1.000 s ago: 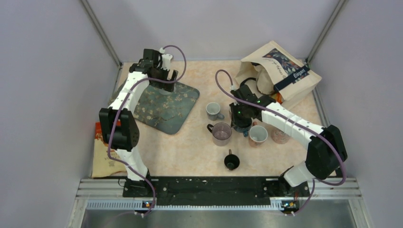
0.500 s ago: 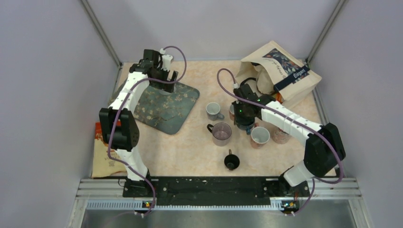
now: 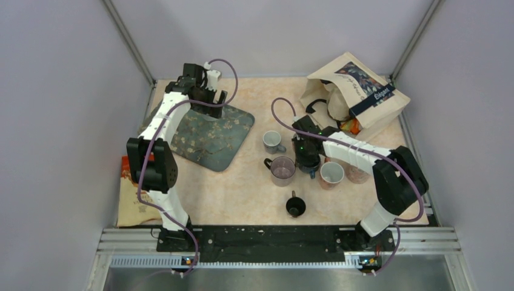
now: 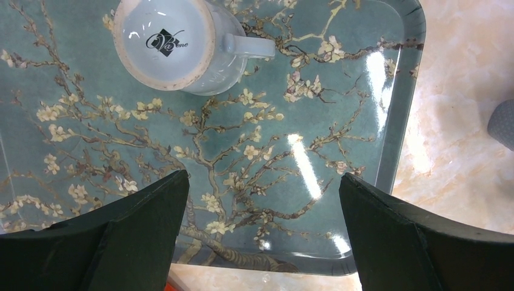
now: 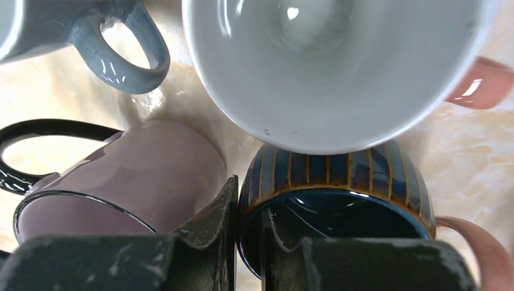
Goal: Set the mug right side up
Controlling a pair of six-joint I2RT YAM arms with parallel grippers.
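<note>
A white mug (image 4: 176, 42) stands upside down on the blossom-patterned teal tray (image 4: 400, 91), its marked base up and its handle pointing right. My left gripper (image 4: 263, 236) hangs open above the tray, just near of that mug; in the top view (image 3: 210, 103) it covers the mug. My right gripper (image 5: 248, 242) is shut on the rim of a blue striped mug (image 5: 339, 176), one finger inside and one outside. That mug's mouth faces up. In the top view my right gripper (image 3: 307, 156) sits among the mugs at the table's middle.
Around the blue mug stand a purple mug (image 3: 283, 170), a grey mug (image 3: 273, 141) and a white mug with a pink handle (image 3: 331, 173), all close together. A small black cup (image 3: 295, 206) stands nearer. A tote bag (image 3: 354, 94) lies at the back right.
My right arm has swung its forearm and lowered the wrist, still holding the blue mug between the purple and white mugs. The left arm has not moved.
</note>
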